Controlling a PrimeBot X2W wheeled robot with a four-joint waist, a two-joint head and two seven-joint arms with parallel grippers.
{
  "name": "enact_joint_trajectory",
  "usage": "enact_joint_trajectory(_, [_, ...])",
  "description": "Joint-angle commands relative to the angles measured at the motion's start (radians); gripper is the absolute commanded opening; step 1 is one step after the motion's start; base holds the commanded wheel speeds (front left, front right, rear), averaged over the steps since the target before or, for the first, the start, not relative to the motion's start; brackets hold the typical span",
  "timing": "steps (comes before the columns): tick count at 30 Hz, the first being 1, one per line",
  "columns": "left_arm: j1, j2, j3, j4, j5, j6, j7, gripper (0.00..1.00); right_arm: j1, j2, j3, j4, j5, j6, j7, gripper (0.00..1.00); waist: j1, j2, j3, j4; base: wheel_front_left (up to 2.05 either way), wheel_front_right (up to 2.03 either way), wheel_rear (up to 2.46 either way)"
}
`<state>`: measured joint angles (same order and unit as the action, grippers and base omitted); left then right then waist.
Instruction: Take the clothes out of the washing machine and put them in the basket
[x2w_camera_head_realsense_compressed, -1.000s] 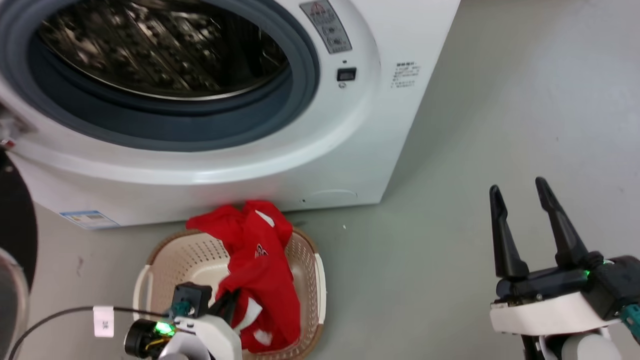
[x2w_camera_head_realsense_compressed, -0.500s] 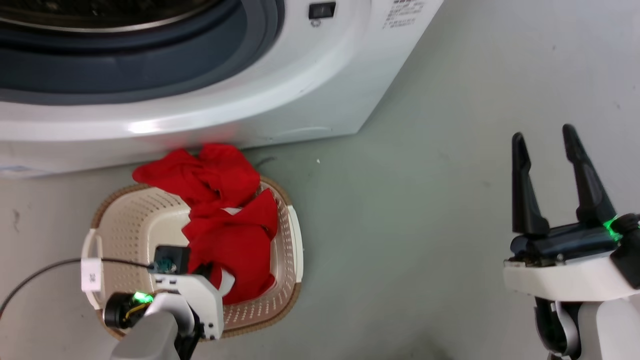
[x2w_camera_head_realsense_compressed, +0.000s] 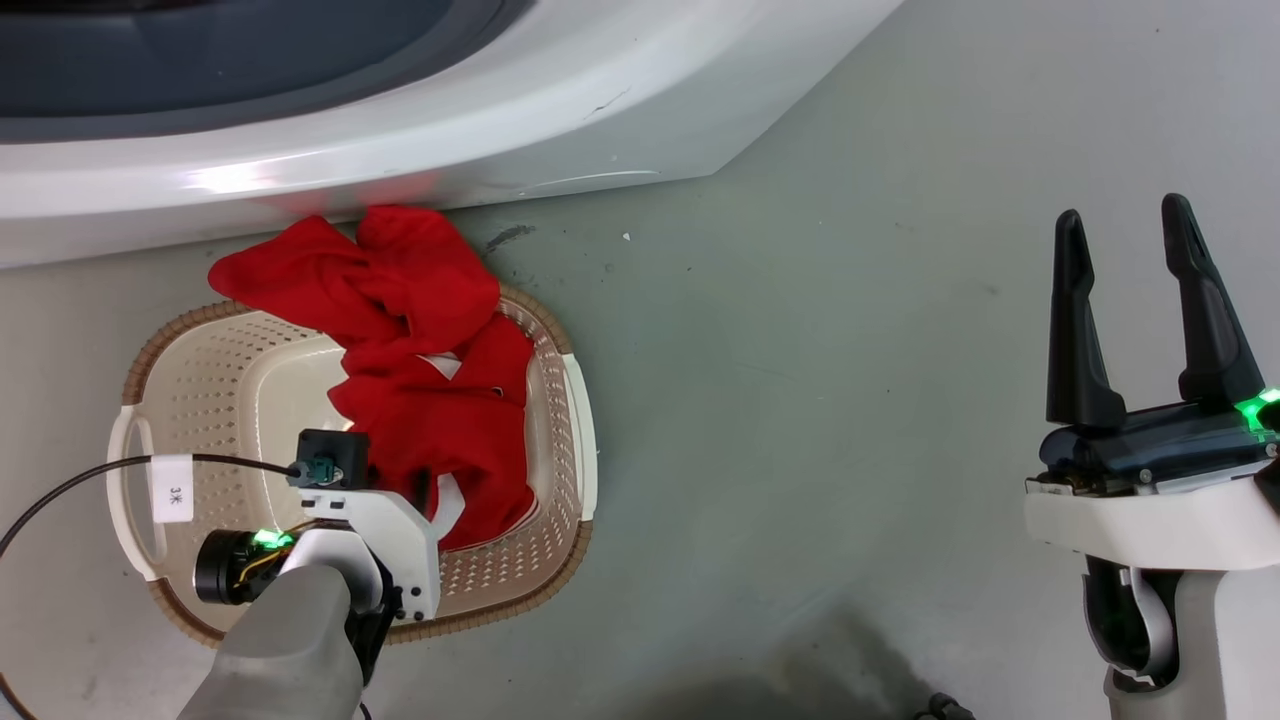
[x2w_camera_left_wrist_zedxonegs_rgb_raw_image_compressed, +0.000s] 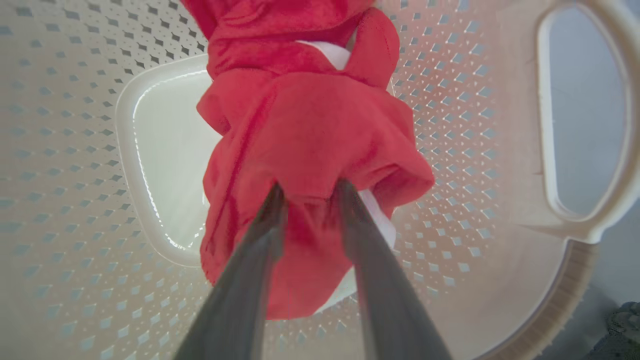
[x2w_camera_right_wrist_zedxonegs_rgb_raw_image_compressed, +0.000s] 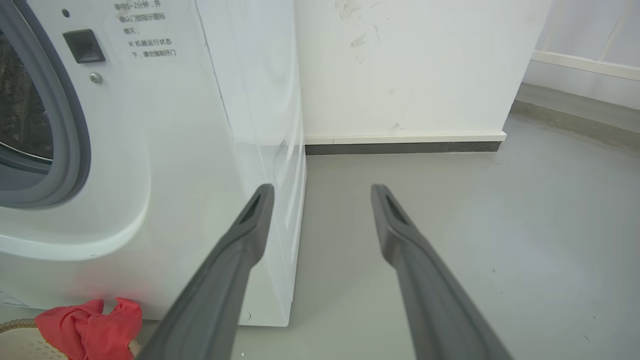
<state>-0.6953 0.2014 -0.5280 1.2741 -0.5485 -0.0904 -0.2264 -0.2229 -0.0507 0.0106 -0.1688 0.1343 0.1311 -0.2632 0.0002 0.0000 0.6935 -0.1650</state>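
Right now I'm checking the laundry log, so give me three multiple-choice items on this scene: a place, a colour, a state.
1. The clothes lie, relative to the basket: A beneath it; B inside, one end over its rim; C wholly outside.
2. Basket rim colour? A blue; B black; C brown.
3. State of the right gripper? A open, empty; B shut on cloth; C shut, empty.
B: red fabric lies inside, spilling over the rim. C: a brown band edges it. A: wide gap, nothing held.
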Motion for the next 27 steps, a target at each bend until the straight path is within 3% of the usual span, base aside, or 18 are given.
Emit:
enact_joint_trajectory(1, [-0.011, -0.003, -0.006, 0.004, 0.006, 0.002, -0.007, 1.0, -0.008, 0.001, -0.001, 0.002, 0.005, -0.001, -0.002, 1.0, -0.0002, 0.0, -0.009, 0.0, 0.0, 0.0, 0.0])
enact_joint_trajectory(9, [0.03, 0.004, -0.005, -0.032, 0.022, 0.015, -0.039, 1.0, 0.028, 0.001, -0.007, 0.025, 0.0, -0.001, -0.002, 1.0, -0.0002, 0.0, -0.106, 0.017, 0.0, 0.0, 0.0])
enact_joint_trajectory(15, [0.117, 0.029, 0.03, -0.212, 0.078, 0.055, -0.039, 1.0, 0.073, 0.001, 0.002, 0.05, -0.014, -0.001, -0.002, 1.0, -0.0002, 0.0, -0.214, 0.049, 0.0, 0.0, 0.0])
enact_joint_trajectory(27, [0.332, 0.004, 0.196, -0.551, 0.215, 0.102, -0.039, 1.0, 0.188, 0.001, 0.009, 0.083, -0.033, -0.001, -0.002, 1.0, -0.0002, 0.0, -0.41, 0.111, 0.0, 0.0, 0.0])
